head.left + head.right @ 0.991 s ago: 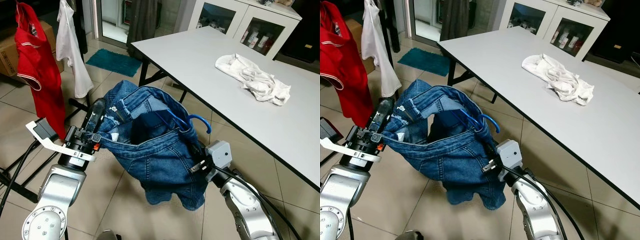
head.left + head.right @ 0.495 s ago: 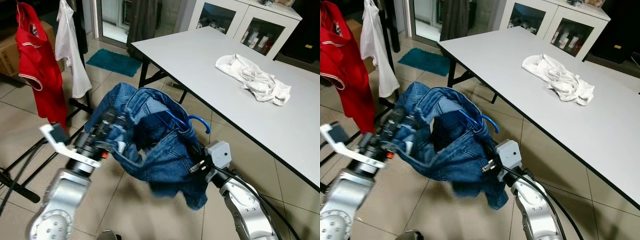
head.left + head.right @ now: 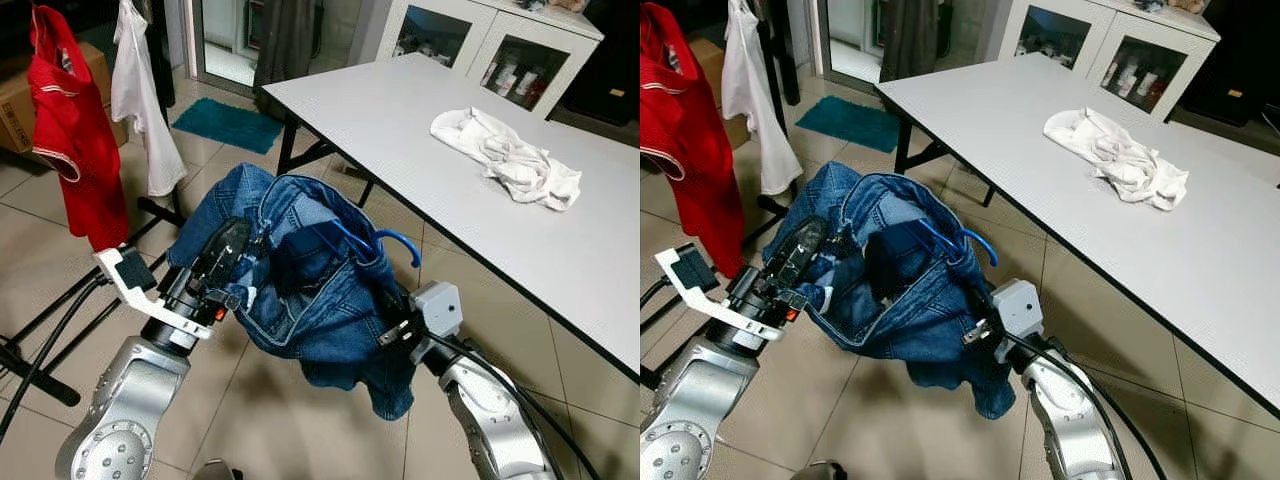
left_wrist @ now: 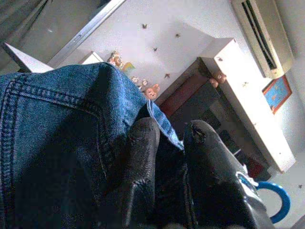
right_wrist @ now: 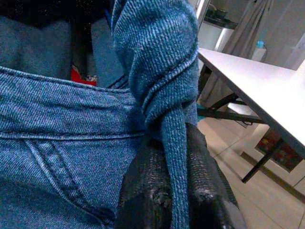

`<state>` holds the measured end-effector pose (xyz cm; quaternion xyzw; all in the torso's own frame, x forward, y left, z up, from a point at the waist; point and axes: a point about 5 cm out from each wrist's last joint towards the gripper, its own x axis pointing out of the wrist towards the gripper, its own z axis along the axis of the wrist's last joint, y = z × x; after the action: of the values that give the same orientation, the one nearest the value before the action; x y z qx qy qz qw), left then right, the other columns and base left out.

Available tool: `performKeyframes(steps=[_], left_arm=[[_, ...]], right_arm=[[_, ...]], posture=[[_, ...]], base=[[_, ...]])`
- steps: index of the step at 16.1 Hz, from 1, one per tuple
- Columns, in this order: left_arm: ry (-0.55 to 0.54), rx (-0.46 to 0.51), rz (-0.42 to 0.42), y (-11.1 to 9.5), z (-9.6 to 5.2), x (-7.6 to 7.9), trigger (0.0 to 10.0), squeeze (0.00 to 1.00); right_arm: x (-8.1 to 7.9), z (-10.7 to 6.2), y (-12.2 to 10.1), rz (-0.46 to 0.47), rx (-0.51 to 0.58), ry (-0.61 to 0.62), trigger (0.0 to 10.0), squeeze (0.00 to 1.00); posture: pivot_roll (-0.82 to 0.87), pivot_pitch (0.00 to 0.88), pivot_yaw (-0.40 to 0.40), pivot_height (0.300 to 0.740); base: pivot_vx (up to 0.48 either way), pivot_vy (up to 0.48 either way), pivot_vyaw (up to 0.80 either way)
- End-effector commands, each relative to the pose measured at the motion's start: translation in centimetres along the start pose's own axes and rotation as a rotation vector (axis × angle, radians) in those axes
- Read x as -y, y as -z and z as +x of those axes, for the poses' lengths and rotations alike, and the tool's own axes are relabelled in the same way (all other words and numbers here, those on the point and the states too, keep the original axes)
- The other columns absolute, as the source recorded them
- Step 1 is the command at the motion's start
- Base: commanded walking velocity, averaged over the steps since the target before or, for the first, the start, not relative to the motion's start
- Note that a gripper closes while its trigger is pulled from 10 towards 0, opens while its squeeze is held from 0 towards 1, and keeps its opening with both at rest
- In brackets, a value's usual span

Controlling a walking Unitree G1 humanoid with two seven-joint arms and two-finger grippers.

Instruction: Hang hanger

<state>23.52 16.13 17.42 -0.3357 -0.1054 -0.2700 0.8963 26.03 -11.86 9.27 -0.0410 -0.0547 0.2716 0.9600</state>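
A pair of blue jeans [image 3: 320,300] hangs bunched between my two grippers above the tiled floor. A blue hanger [image 3: 398,240] sits inside the waist, its hook sticking out toward the table. My left gripper [image 3: 236,238] is shut on the waistband at the jeans' left side; in the left wrist view its fingers [image 4: 143,157] pinch a denim edge. My right gripper [image 5: 171,143] is shut on a fold of denim at the jeans' right side, its fingers mostly buried under cloth near the grey wrist block [image 3: 435,305].
A black clothes rack [image 3: 40,320] stands at the left with a red shirt [image 3: 80,130] and a white garment [image 3: 135,90] hanging on it. A long white table [image 3: 420,120] with a crumpled white cloth [image 3: 505,155] is at the right. A teal mat [image 3: 225,122] lies beyond.
My left gripper has moved right toward the right one, so the jeans' waist, stretched wide a second ago, now hangs slack and bunched. The right arm has stayed in place.
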Motion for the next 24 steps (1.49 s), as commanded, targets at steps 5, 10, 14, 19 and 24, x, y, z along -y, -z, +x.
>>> performKeyframes(steps=[5, 10, 14, 19, 24], left_arm=[[0.084, -0.206, 0.501, 0.7, 0.4, 0.4, 10.0, 1.0], [0.144, -0.233, 1.003, -1.0, 2.0, 0.0, 10.0, 0.0], [0.182, -0.048, 0.875, -2.4, 2.5, 1.6, 10.0, 0.0], [0.138, 0.127, 0.429, -4.5, 2.3, 1.7, 10.0, 0.0], [0.152, 0.176, -0.047, -5.4, 0.9, 0.8, 10.0, 0.0]], right_arm=[[0.4, -0.4, 0.1, -0.004, 0.004, 0.029, 0.0, 0.0], [0.4, -0.4, 0.1, -0.005, 0.002, 0.025, 0.0, 0.0], [0.5, -0.5, 0.2, -0.005, -0.001, 0.03, 0.0, 0.0], [0.3, -0.4, 0.2, -0.003, -0.001, 0.028, 0.0, 0.0], [0.4, -0.4, 0.3, -0.002, -0.002, 0.029, 0.0, 0.0]], posture=[[0.15, 0.096, -0.13, 0.74], [0.15, 0.098, -0.13, 0.74], [0.14, 0.097, -0.129, 0.74], [0.15, 0.098, -0.129, 0.74], [0.15, 0.097, -0.13, 0.74]], base=[[0.0, 0.0, 0.0], [0.0, 0.0, 0.0], [0.0, 0.0, 0.0], [0.0, 0.0, 0.0], [0.0, 0.0, 0.0]])
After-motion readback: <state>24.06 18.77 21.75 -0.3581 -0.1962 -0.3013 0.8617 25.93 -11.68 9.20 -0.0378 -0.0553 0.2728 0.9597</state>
